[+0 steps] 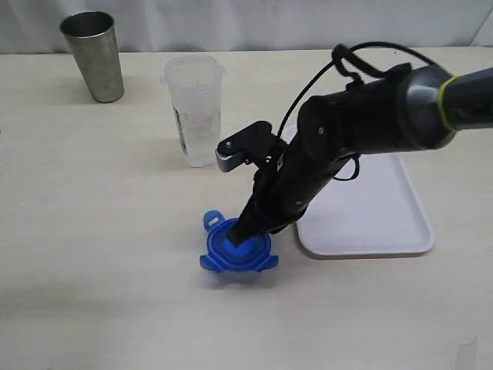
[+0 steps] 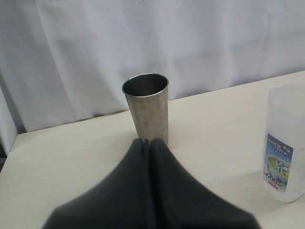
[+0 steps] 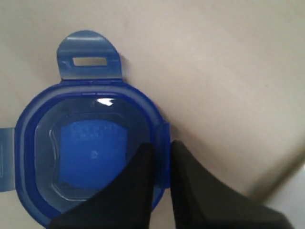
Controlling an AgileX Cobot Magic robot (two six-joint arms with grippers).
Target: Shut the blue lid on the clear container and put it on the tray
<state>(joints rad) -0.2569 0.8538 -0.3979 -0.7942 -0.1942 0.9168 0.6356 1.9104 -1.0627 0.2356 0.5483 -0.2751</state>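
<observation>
The blue lid (image 1: 222,258) lies on the table in front of the clear container (image 1: 195,108), its flaps spread out. My right gripper (image 1: 245,231) reaches down from the right and is shut on the lid's rim on the side nearer the tray. In the right wrist view one finger stands inside the blue lid (image 3: 90,148) and the other outside, the right gripper (image 3: 162,145) pinching a flap. The clear container (image 2: 284,143) stands upright with no lid on it, its label showing. The white tray (image 1: 377,216) lies to the right, partly under the arm. My left gripper (image 2: 147,140) is shut on nothing.
A grey steel cup (image 1: 92,54) stands upright at the back left, left of the container. In the left wrist view the steel cup (image 2: 147,107) is straight ahead of the fingers, before a white curtain. The right arm's cable loops above the tray's far end.
</observation>
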